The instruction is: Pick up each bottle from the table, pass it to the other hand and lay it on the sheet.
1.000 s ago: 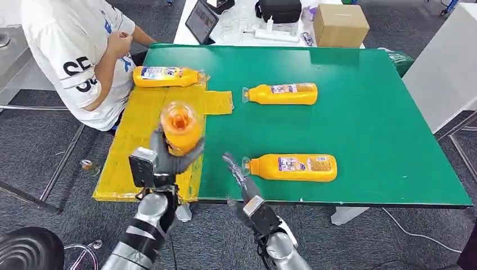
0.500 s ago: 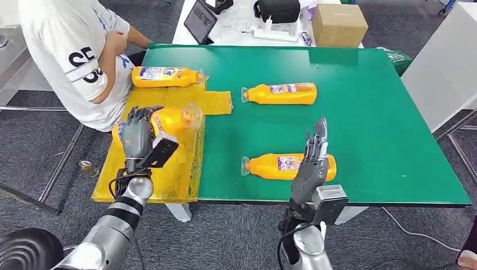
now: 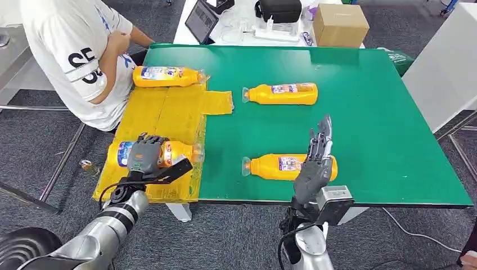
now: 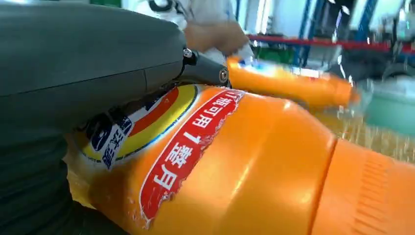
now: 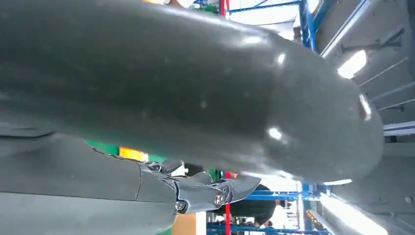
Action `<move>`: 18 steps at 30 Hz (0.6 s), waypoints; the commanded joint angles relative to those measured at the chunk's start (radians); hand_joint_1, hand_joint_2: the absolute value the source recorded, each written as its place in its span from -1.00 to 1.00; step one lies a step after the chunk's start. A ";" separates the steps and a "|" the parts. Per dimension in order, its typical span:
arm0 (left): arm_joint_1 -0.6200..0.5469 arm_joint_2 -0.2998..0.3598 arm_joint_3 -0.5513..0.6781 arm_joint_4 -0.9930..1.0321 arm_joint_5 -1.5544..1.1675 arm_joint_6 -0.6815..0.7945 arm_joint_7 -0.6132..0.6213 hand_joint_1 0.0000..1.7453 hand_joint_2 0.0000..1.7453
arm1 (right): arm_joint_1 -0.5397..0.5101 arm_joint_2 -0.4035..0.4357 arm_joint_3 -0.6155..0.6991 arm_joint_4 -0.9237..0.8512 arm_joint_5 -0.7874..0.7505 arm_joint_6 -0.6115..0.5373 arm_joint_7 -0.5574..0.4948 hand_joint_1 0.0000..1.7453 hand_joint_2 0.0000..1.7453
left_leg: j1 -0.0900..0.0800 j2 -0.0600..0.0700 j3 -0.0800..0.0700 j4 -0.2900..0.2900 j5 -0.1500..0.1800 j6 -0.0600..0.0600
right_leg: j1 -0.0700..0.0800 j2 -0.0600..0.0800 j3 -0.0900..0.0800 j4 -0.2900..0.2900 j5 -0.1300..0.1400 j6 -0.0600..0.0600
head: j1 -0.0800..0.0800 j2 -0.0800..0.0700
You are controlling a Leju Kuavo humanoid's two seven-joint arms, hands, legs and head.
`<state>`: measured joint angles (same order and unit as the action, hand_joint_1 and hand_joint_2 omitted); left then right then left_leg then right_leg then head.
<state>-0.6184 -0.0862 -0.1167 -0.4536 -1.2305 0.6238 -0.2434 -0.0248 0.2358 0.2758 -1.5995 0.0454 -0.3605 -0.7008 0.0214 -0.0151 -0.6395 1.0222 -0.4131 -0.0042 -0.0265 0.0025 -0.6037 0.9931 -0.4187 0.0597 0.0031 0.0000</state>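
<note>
My left hand (image 3: 145, 155) grips an orange bottle (image 3: 174, 152) that lies on its side on the yellow sheet (image 3: 169, 115), near the sheet's front edge; the left wrist view shows the bottle (image 4: 254, 166) close up under my palm. A second bottle (image 3: 166, 76) lies at the sheet's far end. Two more lie on the green table (image 3: 382, 124): one at mid-table (image 3: 282, 93), one near the front edge (image 3: 281, 166). My right hand (image 3: 316, 160) stands upright and open just in front of that near bottle, fingers straight and holding nothing.
A person in a white T-shirt (image 3: 73, 50) sits at the table's left side beside the sheet. A cardboard box (image 3: 340, 23), a tablet (image 3: 201, 20) and a black case (image 3: 279, 9) sit on the white table behind.
My left hand has brought the bottle from upright in the air down onto the sheet's near end. My right hand rose beside the near bottle, fingers straightened.
</note>
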 commanded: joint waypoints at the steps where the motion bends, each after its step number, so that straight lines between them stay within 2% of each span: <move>1: -0.059 0.022 -0.080 0.114 -0.039 -0.100 -0.010 1.00 1.00 | -0.034 0.002 -0.035 0.065 -0.018 0.025 0.003 -1.00 -1.00 | 0.001 0.001 0.004 0.000 -0.001 0.001 | 0.001 0.000 0.004 -0.001 -0.001 -0.003 | 0.000 0.000; 4: -0.052 0.013 -0.055 0.111 -0.007 -0.154 -0.032 1.00 1.00 | -0.034 0.006 -0.039 0.080 -0.015 0.035 0.003 -1.00 -1.00 | 0.000 0.001 0.004 -0.001 -0.001 0.001 | 0.001 0.000 0.004 -0.001 0.000 -0.002 | 0.000 0.000; 5: -0.052 0.014 -0.060 0.114 -0.013 -0.165 -0.034 0.90 1.00 | -0.035 0.007 -0.040 0.085 -0.016 0.038 0.003 -1.00 -1.00 | 0.001 0.002 0.005 -0.001 -0.001 0.001 | 0.001 0.001 0.006 -0.002 -0.001 -0.003 | 0.000 0.000; 6: -0.049 0.010 -0.048 0.116 0.006 -0.219 -0.044 -0.20 1.00 | -0.039 0.010 -0.043 0.099 -0.015 0.045 0.003 -1.00 -1.00 | 0.001 0.003 0.007 -0.001 -0.002 0.002 | 0.002 0.001 0.008 -0.002 -0.001 -0.003 | 0.000 0.000; 7: -0.047 0.009 -0.044 0.116 0.015 -0.243 -0.054 -0.92 1.00 | -0.041 0.012 -0.047 0.110 -0.018 0.050 0.003 -1.00 -1.00 | 0.000 0.002 0.005 -0.001 -0.001 0.001 | 0.001 0.001 0.005 -0.001 0.000 -0.002 | 0.000 0.000; 8: -0.044 0.009 -0.041 0.117 0.021 -0.261 -0.062 -1.00 -1.00 | -0.044 0.014 -0.050 0.120 -0.019 0.053 0.003 -1.00 -1.00 | 0.001 0.003 0.007 -0.001 -0.002 0.002 | 0.002 0.001 0.007 -0.002 -0.001 -0.003 | 0.000 0.000; 12: -0.033 0.008 -0.016 0.113 0.071 -0.346 -0.103 -1.00 -1.00 | -0.058 0.020 -0.058 0.165 -0.021 0.072 0.006 -1.00 -1.00 | 0.000 0.002 0.009 -0.002 -0.002 0.002 | 0.001 0.001 0.010 -0.003 0.000 -0.003 | 0.000 0.000; 15: -0.033 0.008 -0.016 0.113 0.071 -0.346 -0.103 -1.00 -1.00 | -0.058 0.020 -0.058 0.165 -0.021 0.072 0.006 -1.00 -1.00 | 0.000 -0.001 0.007 -0.001 -0.001 0.001 | 0.001 0.000 0.009 -0.002 0.000 -0.002 | 0.000 0.000; 18: -0.030 0.006 0.008 0.109 0.119 -0.430 -0.127 -1.00 -1.00 | -0.065 0.024 -0.070 0.185 -0.032 0.088 0.014 -1.00 -1.00 | 0.000 0.000 0.010 -0.002 -0.001 0.002 | 0.001 0.000 0.012 -0.003 0.000 -0.003 | 0.000 0.000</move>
<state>-0.6570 -0.0790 -0.1431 -0.4181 -1.1609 0.2972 -0.3464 -0.0418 0.2583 0.2537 -1.5301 0.0309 -0.2891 -0.6973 0.0213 -0.0201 -0.6348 1.0220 -0.4131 -0.0041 -0.0267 -0.0003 -0.5967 0.9930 -0.4192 0.0596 0.0027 0.0000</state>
